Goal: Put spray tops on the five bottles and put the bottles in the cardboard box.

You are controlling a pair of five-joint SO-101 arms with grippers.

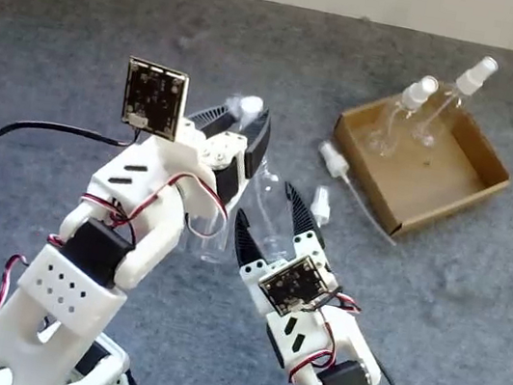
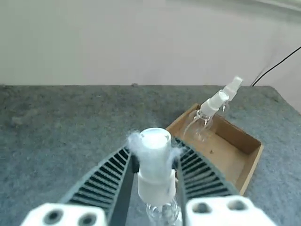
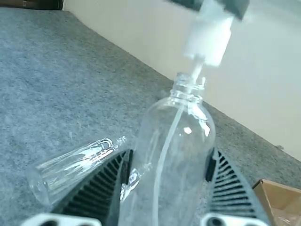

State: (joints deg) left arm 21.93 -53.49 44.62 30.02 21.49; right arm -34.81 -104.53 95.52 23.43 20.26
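My right gripper (image 1: 267,217) (image 3: 169,159) is shut on a clear upright bottle (image 1: 267,192) (image 3: 175,136) held above the grey carpet. Just above the bottle's neck, my left gripper (image 1: 240,120) (image 2: 154,154) is shut on a white spray top (image 1: 249,106) (image 2: 154,162) (image 3: 209,38). The top's thin tube runs down into the bottle, and the cap has a small gap to the neck. The cardboard box (image 1: 462,191) (image 2: 244,150) sits at the far right with two capped bottles (image 1: 409,104) (image 2: 207,113) standing in it.
An uncapped clear bottle (image 1: 212,239) (image 3: 70,165) lies on its side beside my right gripper. Two loose spray tops (image 1: 335,162) (image 1: 321,204) lie on the carpet between the held bottle and the box. Open carpet stretches to the left and far side.
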